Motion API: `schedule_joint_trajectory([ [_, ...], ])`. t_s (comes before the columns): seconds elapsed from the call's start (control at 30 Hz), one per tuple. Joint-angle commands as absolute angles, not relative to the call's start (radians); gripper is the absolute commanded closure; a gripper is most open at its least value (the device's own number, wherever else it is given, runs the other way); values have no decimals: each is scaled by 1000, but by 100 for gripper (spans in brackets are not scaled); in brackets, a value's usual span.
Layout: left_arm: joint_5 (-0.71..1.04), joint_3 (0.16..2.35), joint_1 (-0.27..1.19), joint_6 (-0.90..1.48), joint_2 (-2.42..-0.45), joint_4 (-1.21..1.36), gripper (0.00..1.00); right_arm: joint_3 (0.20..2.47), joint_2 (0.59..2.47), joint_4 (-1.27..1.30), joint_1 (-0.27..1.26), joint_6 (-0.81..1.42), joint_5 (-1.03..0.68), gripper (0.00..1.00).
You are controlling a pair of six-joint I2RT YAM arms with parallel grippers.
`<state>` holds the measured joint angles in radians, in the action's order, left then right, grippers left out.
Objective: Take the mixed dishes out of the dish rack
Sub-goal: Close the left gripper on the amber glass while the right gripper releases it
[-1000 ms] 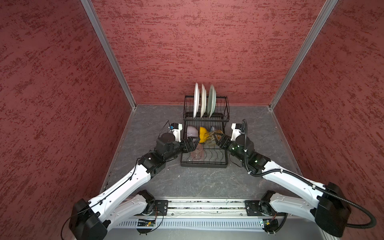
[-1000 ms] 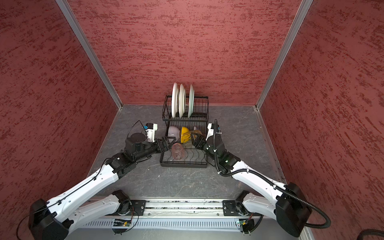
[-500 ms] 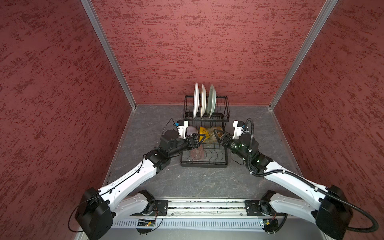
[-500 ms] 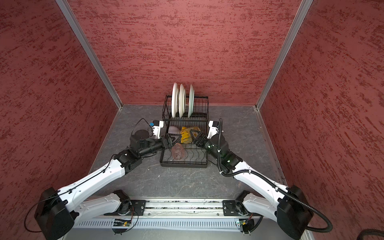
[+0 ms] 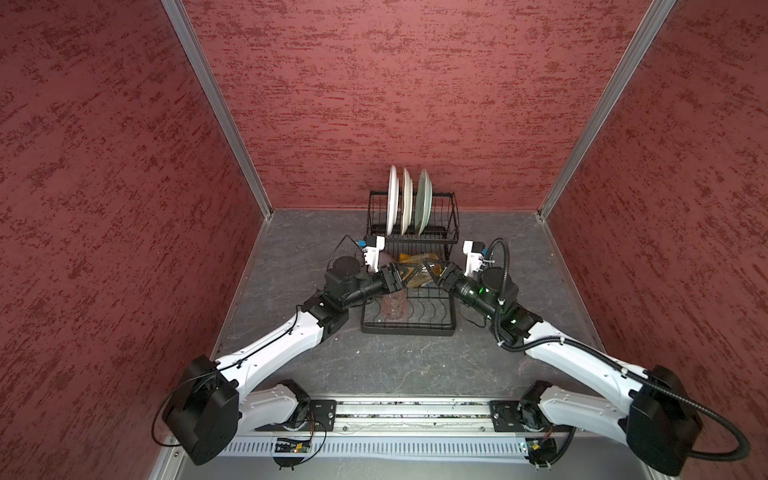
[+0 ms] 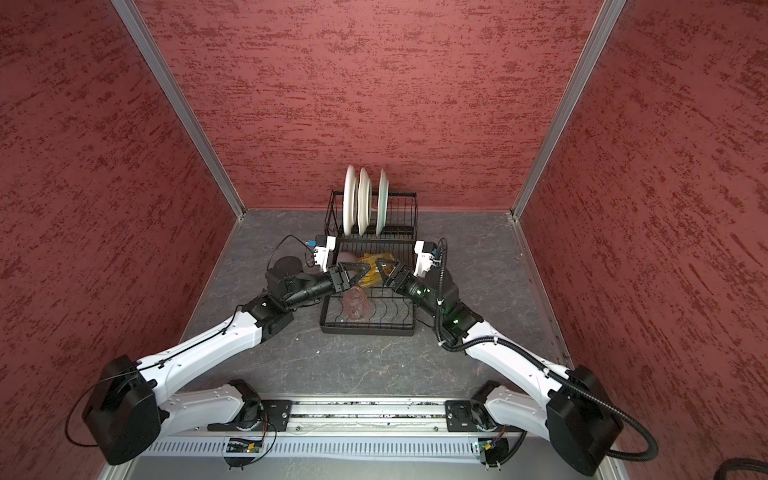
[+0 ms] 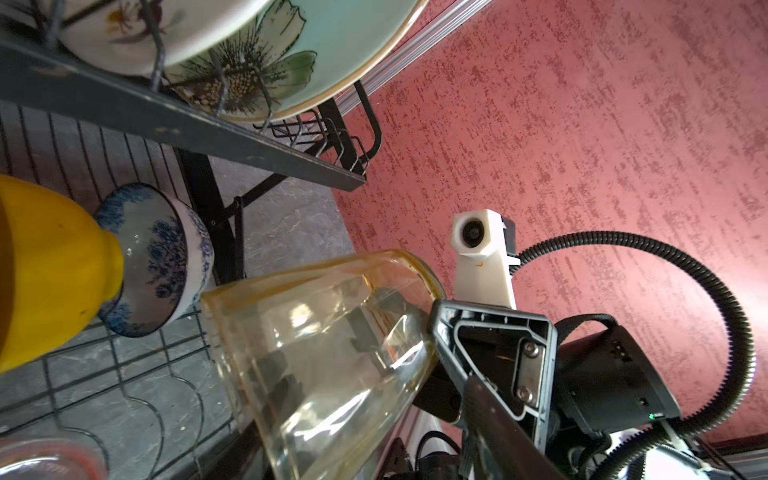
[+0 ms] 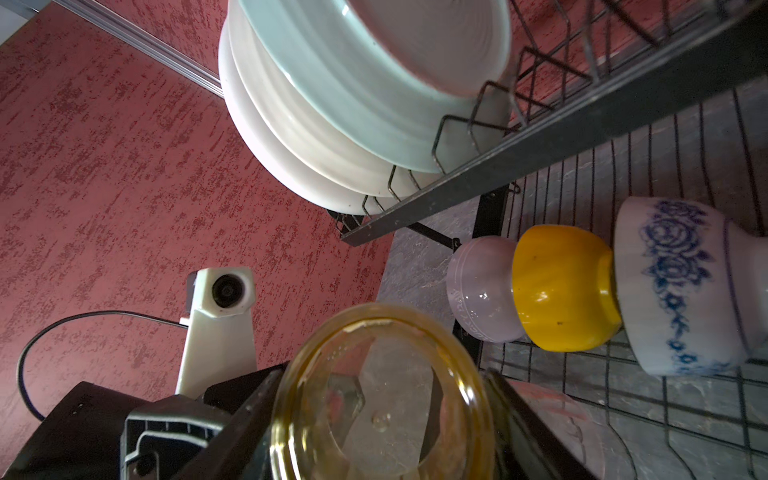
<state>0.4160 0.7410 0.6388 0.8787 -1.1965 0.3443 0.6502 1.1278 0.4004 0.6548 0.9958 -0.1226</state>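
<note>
Over the lower tier of the rack, the right gripper grips the amber glass, jaws part-open. The left gripper has its fingers flanking the same glass; whether they grip is unclear.

Lost at the rack

The amber glass and yellow bowl merge into one patch in both top views, at 1 o'clock from the pink glass. The lilac bowl, at 10 o'clock of the rack, is mostly behind the left camera mount. Whether the left gripper touches the amber glass cannot be told. Frame edges cut the yellow bowl, flowered plate and pink glass in the left wrist view, the patterned bowl in the right.
</note>
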Motion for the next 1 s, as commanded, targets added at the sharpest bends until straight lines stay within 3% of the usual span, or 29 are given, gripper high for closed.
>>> schedule_joint_trajectory([
  [0.0, 447, 723, 641, 901, -1194, 449, 42, 640, 1128, 472, 649, 1028, -149, 33],
  [0.4, 437, 716, 643, 890, -1190, 450, 62, 615, 1157, 541, 649, 1062, -193, 30],
  [0.5, 431, 718, 643, 876, -1182, 437, 73, 616, 1163, 539, 649, 1062, -199, 30],
  [0.6, 421, 723, 645, 864, -1171, 404, 76, 614, 1159, 534, 649, 1061, -199, 30],
  [0.73, 406, 761, 655, 829, -1149, 291, 88, 607, 1135, 525, 648, 1054, -193, 30],
  [0.83, 368, 759, 669, 802, -1126, 257, 100, 589, 1113, 519, 649, 1046, -173, 26],
  [0.97, 327, 757, 674, 774, -1092, 216, 100, 593, 1079, 445, 649, 1025, -139, 17],
])
